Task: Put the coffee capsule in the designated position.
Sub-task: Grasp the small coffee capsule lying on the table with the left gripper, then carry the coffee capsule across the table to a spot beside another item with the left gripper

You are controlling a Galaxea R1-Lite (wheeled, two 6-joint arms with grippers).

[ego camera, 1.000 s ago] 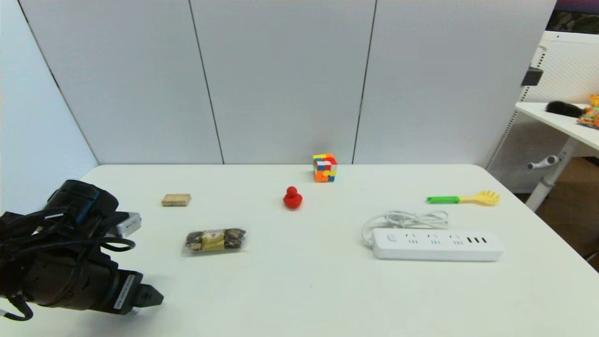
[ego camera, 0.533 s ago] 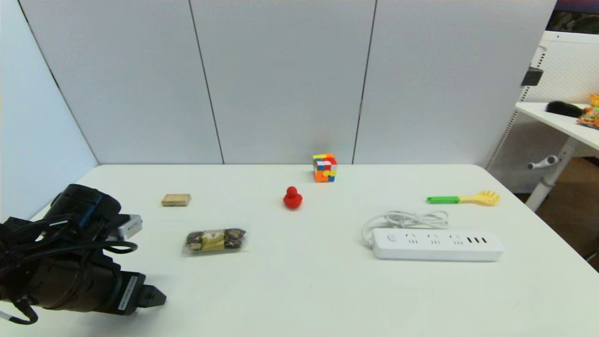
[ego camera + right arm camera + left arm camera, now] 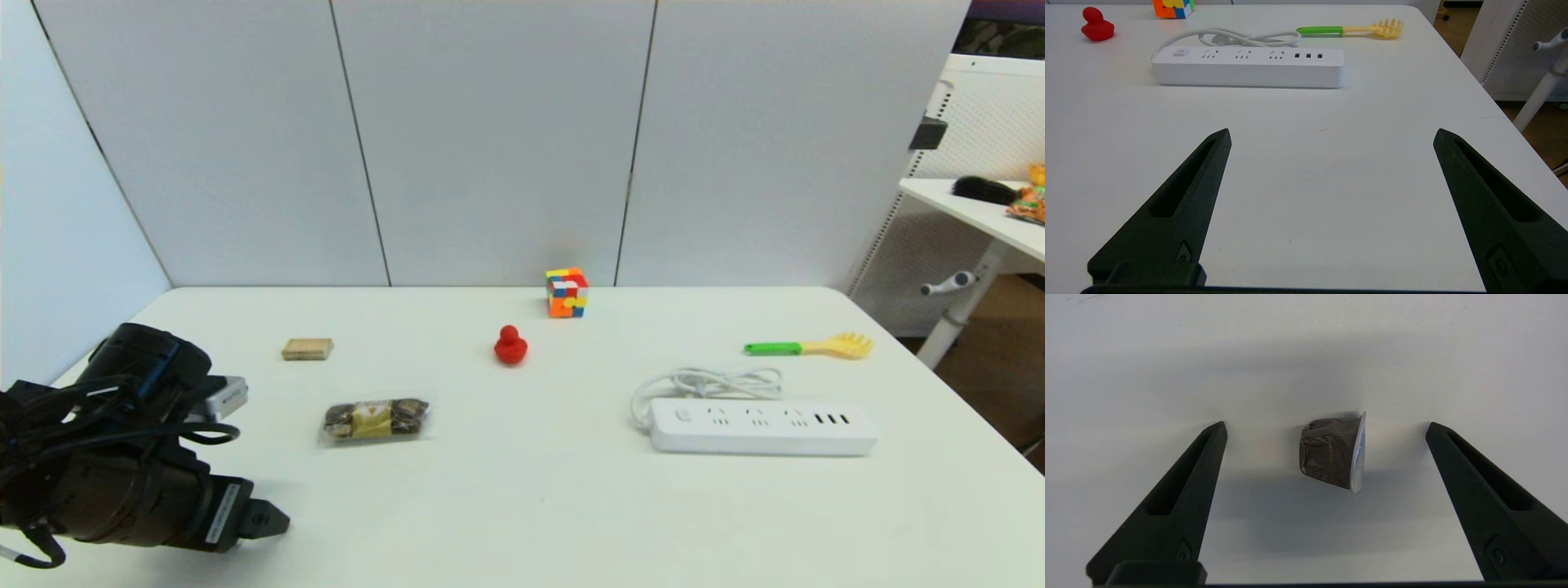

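The coffee capsule (image 3: 1333, 453) lies on its side between the open fingers of the left end effector (image 3: 1326, 424).

It rests on the desk (image 3: 1306, 343), foil face toward one finger, untouched. The right end effector (image 3: 1331, 132) waits open, far off.

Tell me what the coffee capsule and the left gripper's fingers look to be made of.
The coffee capsule, lying on its side between the open left gripper fingers: a dark brown, glossy, creased body, likely thin plastic or foil-coated, with a shiny silvery foil lid. The fingers: matte black, hard-looking, probably moulded or printed plastic.
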